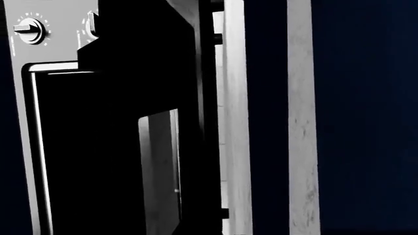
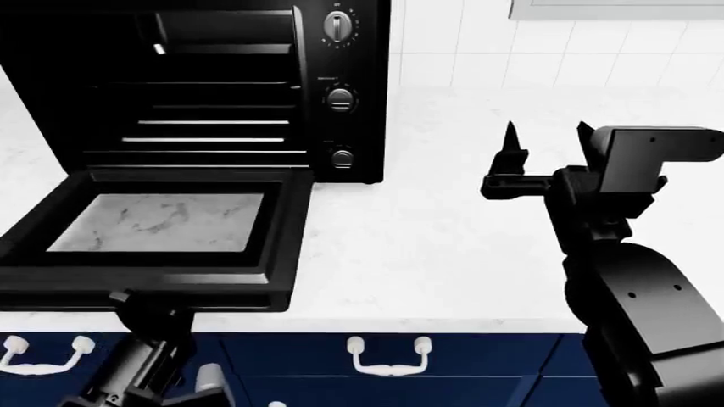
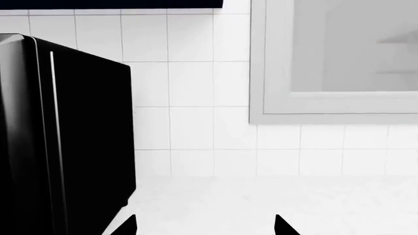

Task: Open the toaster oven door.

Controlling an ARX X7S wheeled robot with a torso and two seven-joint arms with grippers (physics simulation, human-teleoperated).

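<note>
**Kid:** Where is the toaster oven now?

**Helper:** It sits at the back left of the white tabletop, against the tiled wall. Its door is folded all the way down and lies flat. The door's front edge stops just short of the tabletop edge.

**Kid:** So is the job done?

**Helper:** I think the opening is done. You can see the wire racks inside. What is left is to let go and pull your left arm away.

**Kid:** What is the left gripper doing?

**Helper:** It is right under the door's front edge, by the handle. I cannot tell if it is open or closed, because the door hides it.

**Kid:** And the right gripper?

**Helper:** Its fingers are spread apart and hold nothing. It hangs over bare tabletop, well apart from the oven.

**Kid:** Where can you move?

**Helper:** Pull the left arm back toward you and down. Watch the navy cabinets just below.
</note>
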